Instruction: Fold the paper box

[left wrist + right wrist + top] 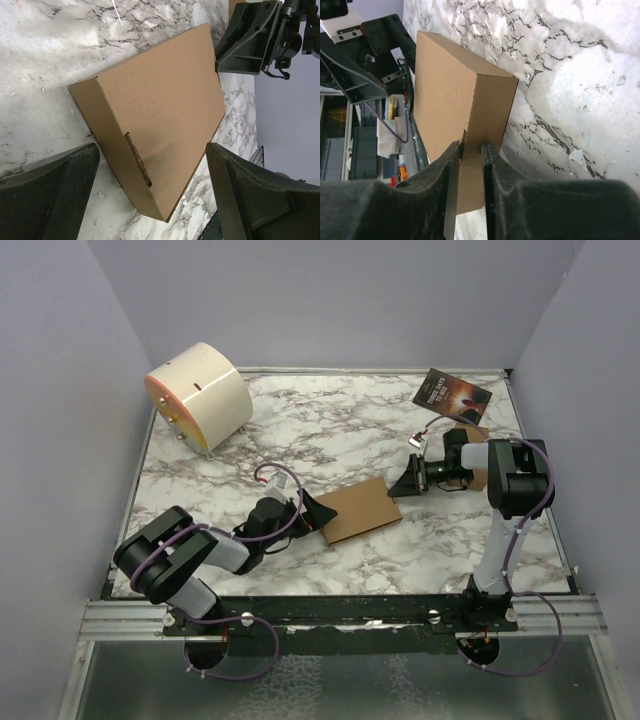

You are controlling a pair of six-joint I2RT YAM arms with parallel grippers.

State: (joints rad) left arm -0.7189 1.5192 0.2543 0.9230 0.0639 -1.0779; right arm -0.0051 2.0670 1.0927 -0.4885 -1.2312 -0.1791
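Marbled tabletop (300, 430) inside pale lilac walls (330, 300) carries everything. On it, the right tool (470, 147) has its two fingers (447, 175) pressed nearly together. A thin cardboard edge of the paper box (362, 510) stands between them, so it seems to pinch the end wall of the box; how firm this hold is I cannot tell. The left tool (152, 147) is spread wide, with one finger on each side of the opposite end of the box, and the wrist view shows no contact there. The paper box lies flat near the middle of the tabletop. It looks already closed into a shallow rectangle, with a slot (137, 160) visible in the side wall that faces the left tool. Seen from above, its long axis goes from about 8 o'clock to 2 o'clock. The left tool waits at the 8 o'clock end and the right tool is at the 2 o'clock end, so the box is exactly between them. In my judgement the right arm is nearer, because it touches the cardboard, and the coming move probably depends on pressing or tucking along this axis. Farther out, a round cream drum (200, 395) stands at 10 o'clock, and a dark booklet (452, 393) lies at 1 o'clock. A smaller brown box (470, 433) is partly hidden behind the right arm.
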